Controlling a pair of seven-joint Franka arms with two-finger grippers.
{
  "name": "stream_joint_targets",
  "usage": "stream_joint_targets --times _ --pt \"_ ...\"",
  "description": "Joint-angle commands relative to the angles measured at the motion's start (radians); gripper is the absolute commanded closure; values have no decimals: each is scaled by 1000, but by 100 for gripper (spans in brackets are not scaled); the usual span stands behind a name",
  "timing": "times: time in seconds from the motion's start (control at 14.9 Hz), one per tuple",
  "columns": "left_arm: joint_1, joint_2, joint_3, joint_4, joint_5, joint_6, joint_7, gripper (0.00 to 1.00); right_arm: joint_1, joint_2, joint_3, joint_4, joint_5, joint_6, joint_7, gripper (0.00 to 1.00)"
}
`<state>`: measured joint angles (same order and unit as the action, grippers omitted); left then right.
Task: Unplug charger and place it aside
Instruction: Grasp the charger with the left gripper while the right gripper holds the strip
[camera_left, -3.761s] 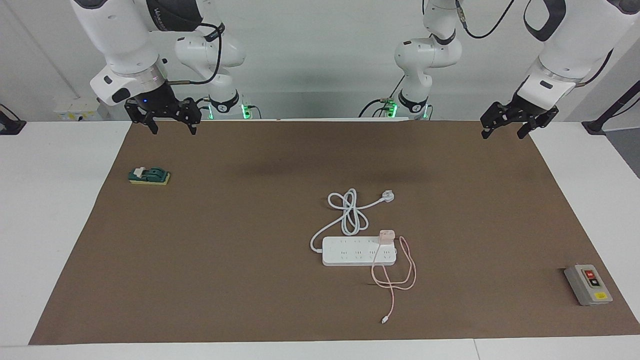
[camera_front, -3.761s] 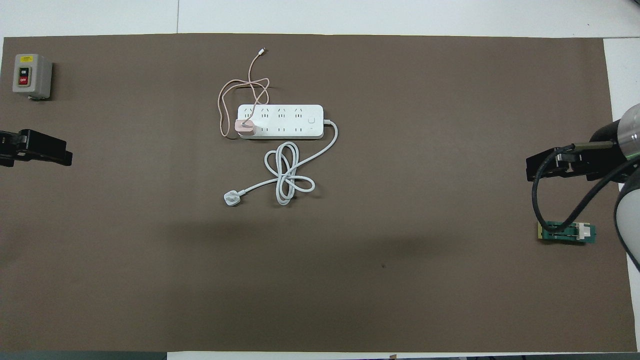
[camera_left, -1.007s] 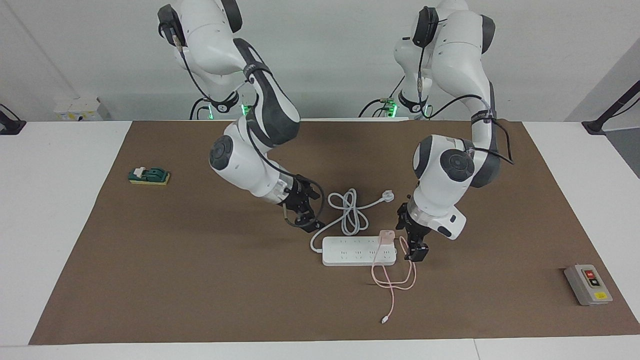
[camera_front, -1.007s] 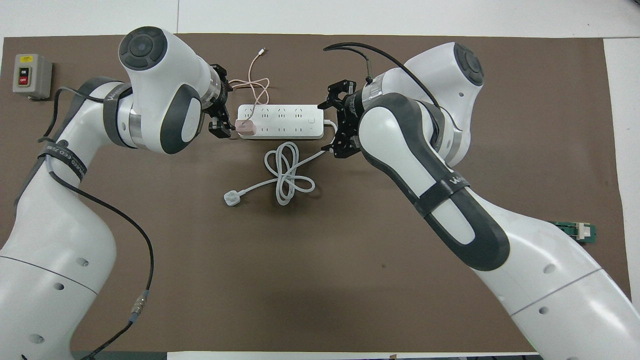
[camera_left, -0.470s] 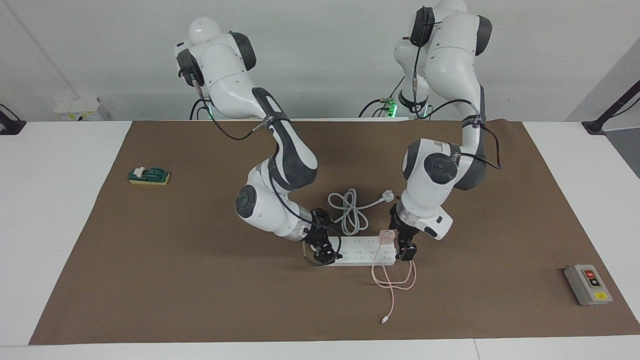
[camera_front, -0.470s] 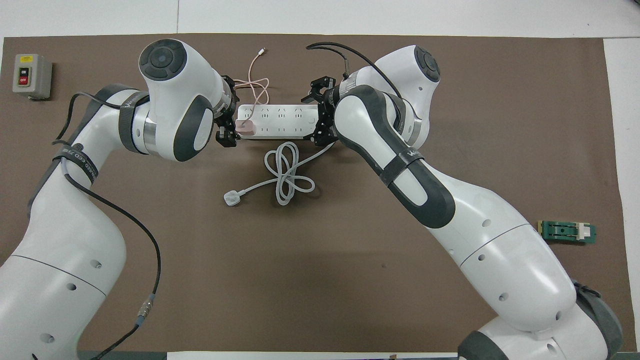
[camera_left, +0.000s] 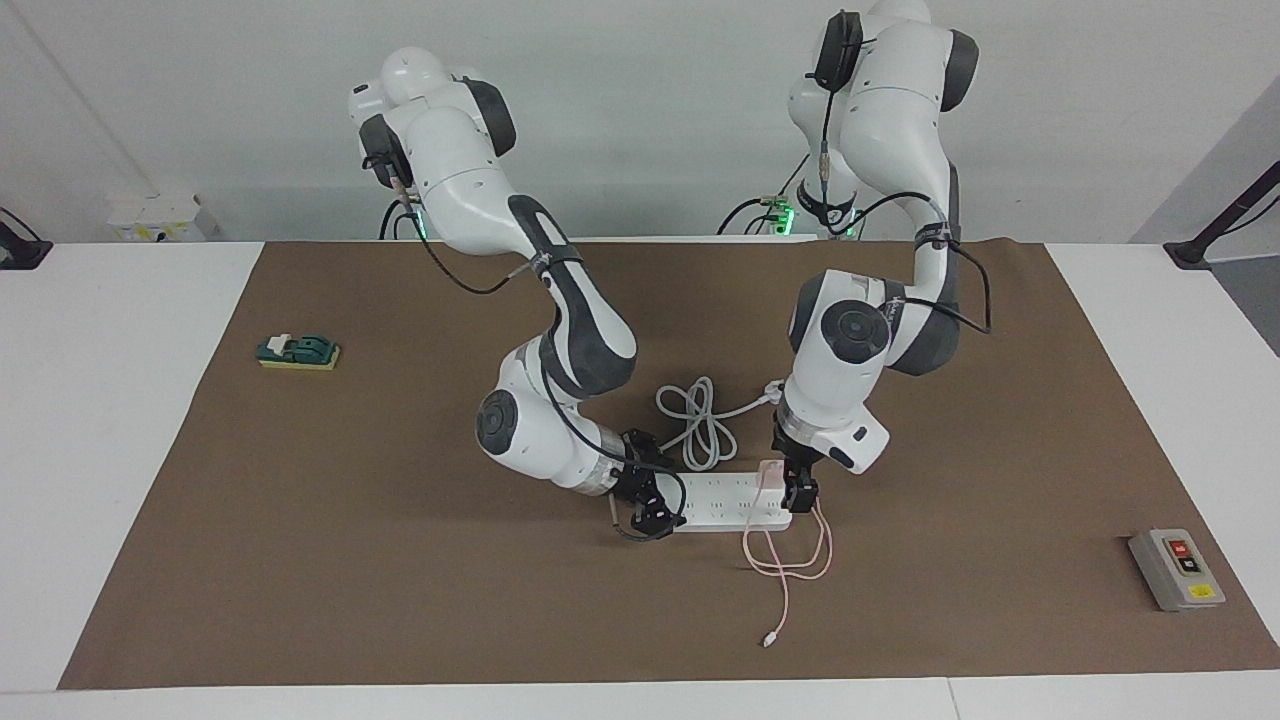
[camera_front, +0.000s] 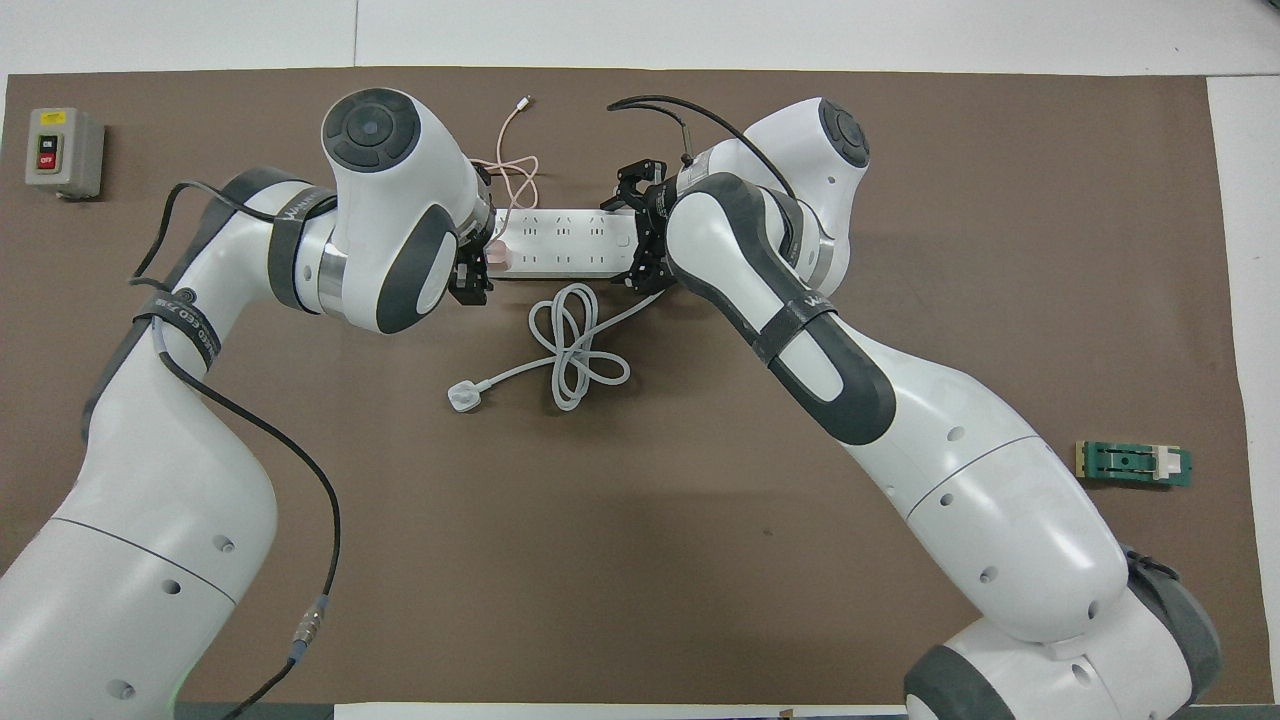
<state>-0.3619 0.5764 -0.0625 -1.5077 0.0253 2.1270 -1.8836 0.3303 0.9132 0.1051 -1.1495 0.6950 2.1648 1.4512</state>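
Since half a second ago we see both arms a little closer to the power strip: the left gripper has come in against the charger, and the right gripper has settled at the strip's other end. The left gripper's fingers stand apart around the pink cube, one finger showing nearer to the robots than it; we cannot tell if they touch it. The right gripper's fingers are spread across the width of the strip's end, where the white cord leaves. The charger is plugged in the strip's end toward the left arm, and its pink cable runs away from the robots in a loop on the brown mat. The white cord lies coiled nearer to the robots than the strip.
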Motion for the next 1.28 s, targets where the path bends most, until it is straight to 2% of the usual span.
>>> stream_joint_targets --times 0.0,0.07,0.2,0.27,0.47,0.54,0.67,0.74,1.07,1.21 --pt "-11 -35 15 -57 19 31 -12 0 1 38 -7 36 -3 -7 -26 0" --pt "-11 -35 15 -55 19 28 -11 0 1 42 -8 36 -3 -5 -26 0" --pt "-9 -35 15 -49 19 16 -11 30 1 45 -8 37 -5 7 -28 0" --pt "-8 -35 15 -49 19 16 -11 50 1 46 -8 37 -5 12 -31 0" --pt "-8 -35 15 -54 19 22 -11 96 1 52 -8 54 -6 16 -32 0" --pt "-8 -35 13 -52 19 24 -11 100 4 52 -8 48 -8 26 -32 3" --pt "-6 -35 15 -49 19 22 -6 100 13 52 -8 40 -9 44 -34 36" --pt "-8 -35 15 -49 21 24 -6 100 13 50 -8 34 -9 47 -35 45" --pt "-8 -35 15 -37 25 -10 -2 100 15 49 -7 30 -8 75 -43 47" --pt "4 -58 13 -20 34 -41 6 100 13 49 -7 30 -9 75 -41 47"
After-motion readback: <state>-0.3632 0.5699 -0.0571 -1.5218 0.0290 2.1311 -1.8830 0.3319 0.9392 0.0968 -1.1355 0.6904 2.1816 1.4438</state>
